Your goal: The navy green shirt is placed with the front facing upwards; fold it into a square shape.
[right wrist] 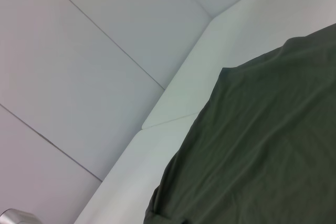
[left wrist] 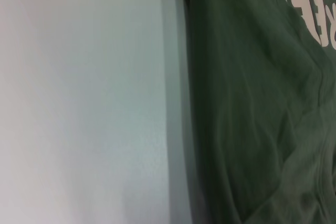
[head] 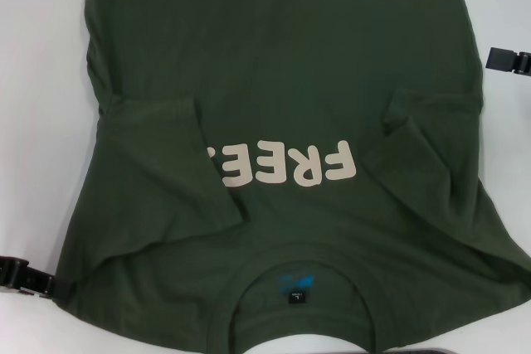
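At the navy green shirt's (head: 282, 80) edges, left end effector (head: 25, 278) near collar side, right end effector (head: 508, 60) by hem side; finger states unclear, both sleeves folded in on white counter (head: 33, 55).

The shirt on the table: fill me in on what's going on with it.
The shirt lies front up on the white table, collar toward the robot, both sleeves folded in over the chest; one partly covers the "FREE!" lettering. Nothing is holding it. The left end effector sits at the table's near left beside the shoulder, and the right end effector sits off the far right edge. No square yet.
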Tool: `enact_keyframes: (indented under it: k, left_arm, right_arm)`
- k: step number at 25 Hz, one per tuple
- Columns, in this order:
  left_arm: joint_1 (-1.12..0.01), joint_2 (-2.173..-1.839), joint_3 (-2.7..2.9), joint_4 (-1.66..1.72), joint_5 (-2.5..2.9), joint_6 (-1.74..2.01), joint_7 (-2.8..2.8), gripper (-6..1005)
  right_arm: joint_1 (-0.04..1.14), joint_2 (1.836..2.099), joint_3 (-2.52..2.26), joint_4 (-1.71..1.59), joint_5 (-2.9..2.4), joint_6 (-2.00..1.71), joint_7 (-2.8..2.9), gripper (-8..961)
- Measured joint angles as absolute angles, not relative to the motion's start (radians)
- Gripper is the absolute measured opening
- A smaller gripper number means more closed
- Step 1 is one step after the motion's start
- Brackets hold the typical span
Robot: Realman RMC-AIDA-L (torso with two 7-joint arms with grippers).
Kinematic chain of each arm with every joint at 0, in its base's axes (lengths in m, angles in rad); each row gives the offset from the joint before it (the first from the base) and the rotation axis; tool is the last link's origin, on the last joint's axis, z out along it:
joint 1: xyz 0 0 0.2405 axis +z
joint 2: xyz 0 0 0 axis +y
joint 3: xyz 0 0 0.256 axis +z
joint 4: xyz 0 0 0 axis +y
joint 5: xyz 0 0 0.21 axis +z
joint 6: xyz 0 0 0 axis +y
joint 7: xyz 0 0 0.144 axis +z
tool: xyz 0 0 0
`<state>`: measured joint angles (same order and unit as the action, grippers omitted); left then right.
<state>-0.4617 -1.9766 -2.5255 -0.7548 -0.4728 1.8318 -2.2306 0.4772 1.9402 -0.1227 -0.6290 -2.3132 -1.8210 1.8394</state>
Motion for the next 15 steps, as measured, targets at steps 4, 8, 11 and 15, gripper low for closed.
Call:
enact_keyframes:
  k: [4, 8, 11, 15]
  left_arm:
    - [-0.462, -1.978, -2.524, -0.755, -0.472, 1.827, -2.229, 218]
    - [-0.462, -1.977, -2.527, -0.755, -0.472, 1.826, -2.228, 166]
    - [-0.462, -1.977, -2.528, -0.755, -0.472, 1.825, -2.228, 155]
    - [-0.463, -1.977, -2.527, -0.760, -0.472, 1.815, -2.236, 158]
  right_arm:
    - [0.477, 1.940, -0.123, -0.629, -2.313, -1.824, 1.838, 597]
    - [0.476, 1.940, -0.123, -0.629, -2.313, -1.823, 1.838, 597]
    - [0.475, 1.940, -0.123, -0.628, -2.313, -1.822, 1.836, 597]
    - [0.475, 1.940, -0.123, -0.627, -2.313, -1.822, 1.836, 598]
